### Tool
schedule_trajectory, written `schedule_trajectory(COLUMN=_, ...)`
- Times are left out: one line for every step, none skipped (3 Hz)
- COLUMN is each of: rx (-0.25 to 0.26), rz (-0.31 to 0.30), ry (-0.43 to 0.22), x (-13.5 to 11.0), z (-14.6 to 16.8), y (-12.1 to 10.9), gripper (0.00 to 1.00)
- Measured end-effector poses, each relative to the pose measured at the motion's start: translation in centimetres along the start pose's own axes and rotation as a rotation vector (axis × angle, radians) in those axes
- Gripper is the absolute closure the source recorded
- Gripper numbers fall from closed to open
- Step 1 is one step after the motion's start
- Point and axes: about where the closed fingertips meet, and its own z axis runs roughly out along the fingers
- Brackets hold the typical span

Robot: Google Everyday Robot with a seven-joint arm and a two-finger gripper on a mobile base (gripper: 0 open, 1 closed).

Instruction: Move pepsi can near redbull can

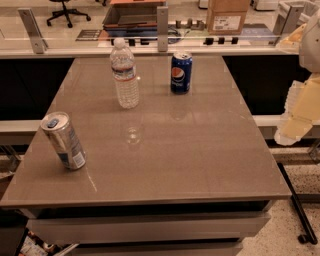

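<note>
Camera view looks down on a grey-brown table [200, 165] with a glossy top; the pepsi can [181, 73] stands upright near the far edge, a little right of the middle, its round logo facing the camera; the redbull can [64, 141] stands on its base close to the near left corner, its blue tab on top, well apart from the pepsi can; a clear water bottle [125, 75] with a white cap stands upright between the two in the left-to-right sense, just left of the pepsi can and near it, not touching.

The gripper [290, 131], pale cream in colour, hangs off the table's right side, beyond its edge and nearer the far end than the near one; it touches nothing and holds nothing; it is set wide open.

Behind the table runs a low glass partition on metal posts; past it sit a cardboard box [227, 16] and an office chair [65, 11].
</note>
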Motion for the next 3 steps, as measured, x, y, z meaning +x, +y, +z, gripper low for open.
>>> schedule_trajectory(rx=0.000, rz=0.000, ry=0.000, x=0.0, z=0.0, y=0.0, gripper=0.00)
schedule_trajectory(rx=0.018, rz=0.009, ry=-0.023, x=-0.4, z=0.0, y=-0.6, gripper=0.00)
schedule_trajectory(rx=0.054, rz=0.046, ry=-0.095, x=-1.0, z=0.4, y=-1.7, gripper=0.00)
